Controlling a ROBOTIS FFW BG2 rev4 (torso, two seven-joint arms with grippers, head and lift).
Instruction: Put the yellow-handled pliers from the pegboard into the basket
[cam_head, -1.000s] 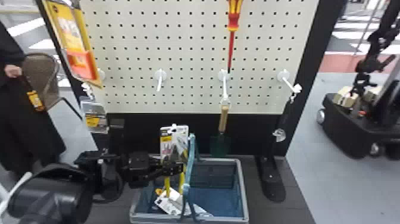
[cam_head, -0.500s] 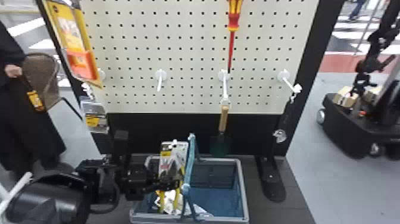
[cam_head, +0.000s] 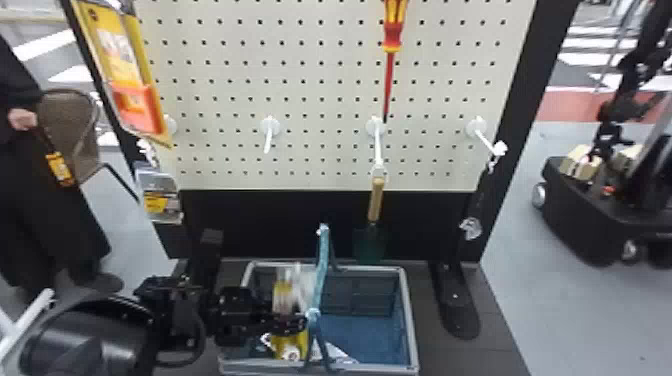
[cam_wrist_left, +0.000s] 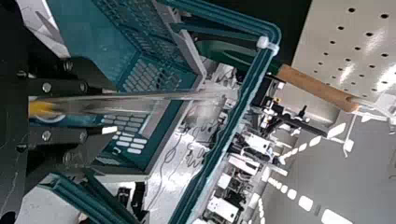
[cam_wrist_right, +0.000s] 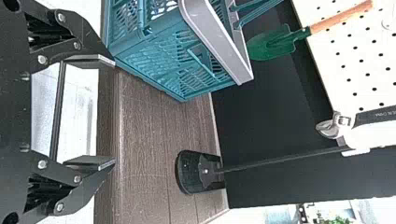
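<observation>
Left gripper (cam_wrist_left: 111, 108): jaws parted, edge-on packaging of yellow-handled pliers (cam_head: 295, 339) between them, slim gaps alongside. Pliers low inside basket (cam_head: 412, 320), beside raised basket handle (cam_head: 322, 272); release looks under way.
Risks: fingertips close to handle, so sideways retreat could hook it and drag basket; tall card could catch handle or one jaw, leaving pliers propped.
Right gripper (cam_wrist_right: 113, 112) idle outside basket, jaws half open.
</observation>
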